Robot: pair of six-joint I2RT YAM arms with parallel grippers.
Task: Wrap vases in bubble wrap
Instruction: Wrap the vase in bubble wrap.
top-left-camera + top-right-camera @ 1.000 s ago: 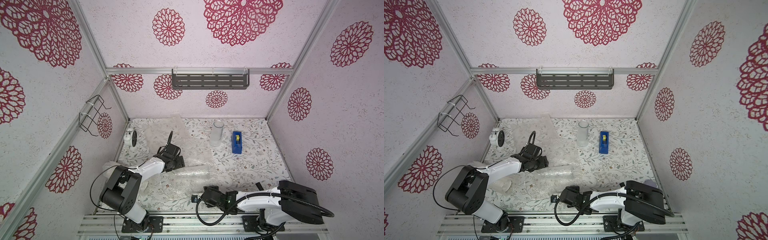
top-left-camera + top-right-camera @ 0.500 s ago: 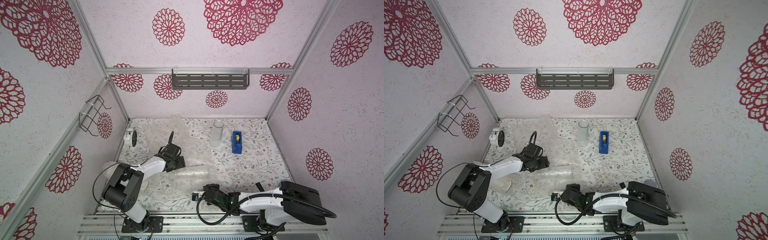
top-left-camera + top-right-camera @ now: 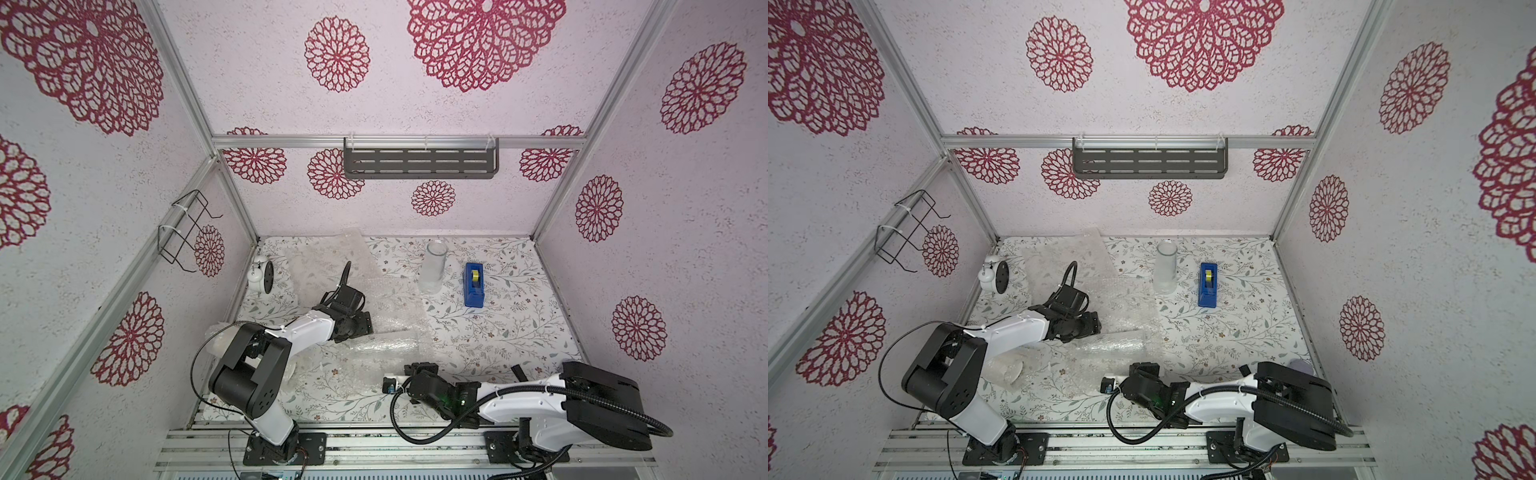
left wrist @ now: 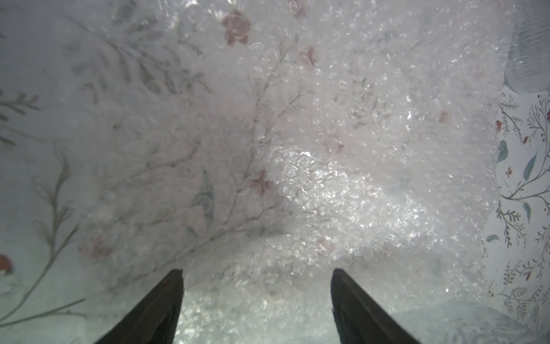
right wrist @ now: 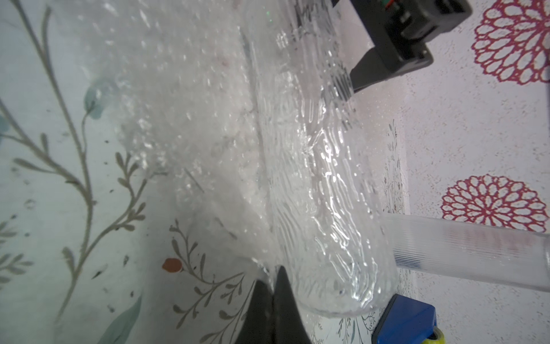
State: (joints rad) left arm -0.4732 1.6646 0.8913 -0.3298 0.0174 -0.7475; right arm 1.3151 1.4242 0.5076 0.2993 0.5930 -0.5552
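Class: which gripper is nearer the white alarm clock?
Left. The left gripper is over the bubble wrap, mid-table, nearer the alarm clock; the right gripper is farther off, toward the front.

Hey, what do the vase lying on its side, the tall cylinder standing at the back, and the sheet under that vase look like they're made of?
Lying vase: probably clear glass, glossy; wavy ribs catch sharp glints.
Standing cylinder: seemingly frosted glass, matte and translucent with fine ribbing.
Sheet of bubble wrap: thin clear plastic film, shiny air pockets, floral pattern showing through.

Medallion walls (image 3: 415, 104), perhaps papered; floral tabletop (image 3: 519, 328).
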